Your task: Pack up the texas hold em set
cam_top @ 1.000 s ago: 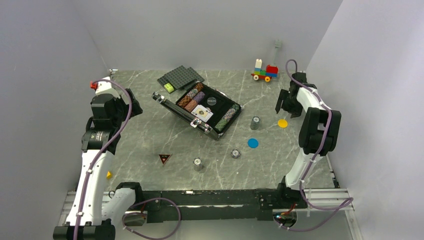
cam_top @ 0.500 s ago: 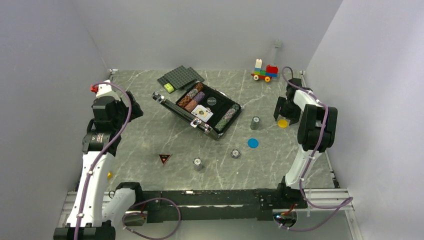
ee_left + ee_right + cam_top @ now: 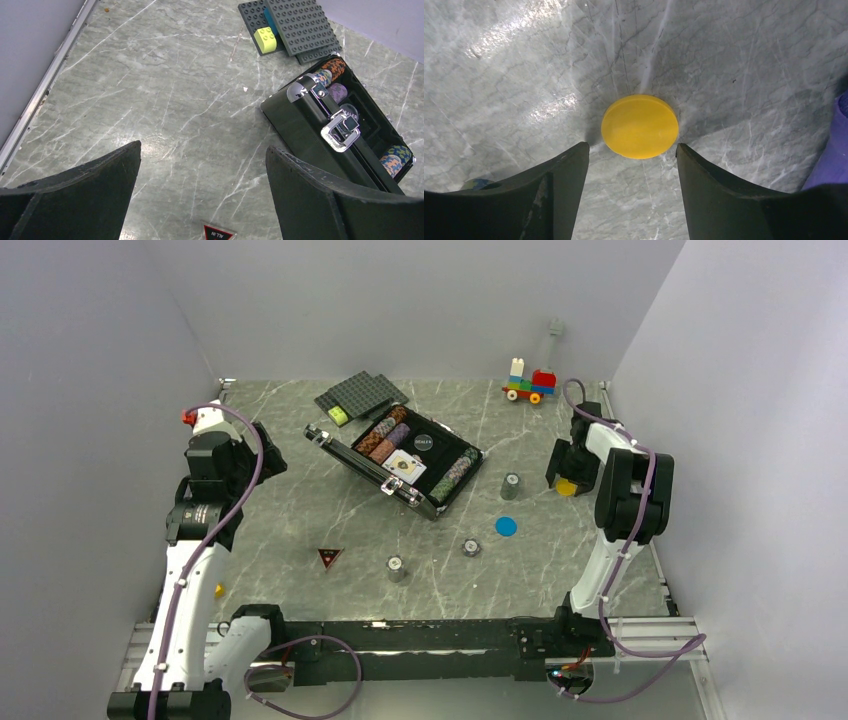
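While right pincer [image 3: 633,145] flanks yellow disc [image 3: 640,126], jaws parted, near table [image 3: 540,570] edge.

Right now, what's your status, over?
Left gripper open, hovering beside case. Right gripper open, straddling yellow disc on table. Case open, chip rows inside; blue disc lies loose. Nothing blocks the yellow disc.

Grey baseplates [image 3: 361,393] and toy car [image 3: 530,387] sit well apart.

A robot lab cell: bare grey walls [image 3: 420,300] box in a marble-patterned table [image 3: 290,510].
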Controlling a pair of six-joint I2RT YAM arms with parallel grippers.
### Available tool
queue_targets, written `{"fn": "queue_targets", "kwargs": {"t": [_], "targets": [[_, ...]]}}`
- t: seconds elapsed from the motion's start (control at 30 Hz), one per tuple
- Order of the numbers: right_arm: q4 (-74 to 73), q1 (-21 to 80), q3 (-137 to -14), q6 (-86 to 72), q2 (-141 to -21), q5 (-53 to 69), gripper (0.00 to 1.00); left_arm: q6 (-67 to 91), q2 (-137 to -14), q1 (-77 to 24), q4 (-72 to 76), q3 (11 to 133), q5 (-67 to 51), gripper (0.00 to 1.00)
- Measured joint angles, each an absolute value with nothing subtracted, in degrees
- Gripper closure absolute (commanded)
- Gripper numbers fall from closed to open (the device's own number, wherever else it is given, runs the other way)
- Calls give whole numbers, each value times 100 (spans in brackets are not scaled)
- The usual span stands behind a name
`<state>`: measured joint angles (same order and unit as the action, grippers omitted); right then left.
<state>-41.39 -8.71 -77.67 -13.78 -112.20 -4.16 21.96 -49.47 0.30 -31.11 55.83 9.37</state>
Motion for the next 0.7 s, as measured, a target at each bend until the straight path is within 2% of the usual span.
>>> {"fn": "queue_targets", "kwargs": {"t": [0.47,0.57,0.7], "targets": [[-4062,-875,-7642,-1435,-11220,-379,38,2196,-4945,30,-3114,5583,1002,2],[-4045,-875,-7638,-1433,-11220,-357,42,2196,-4928,30,-3116,5583,1022,2],[-3992,-875,-7631,-1417,-11220,-351,52,2198,-4888,30,-3118,5583,1039,2]]}}
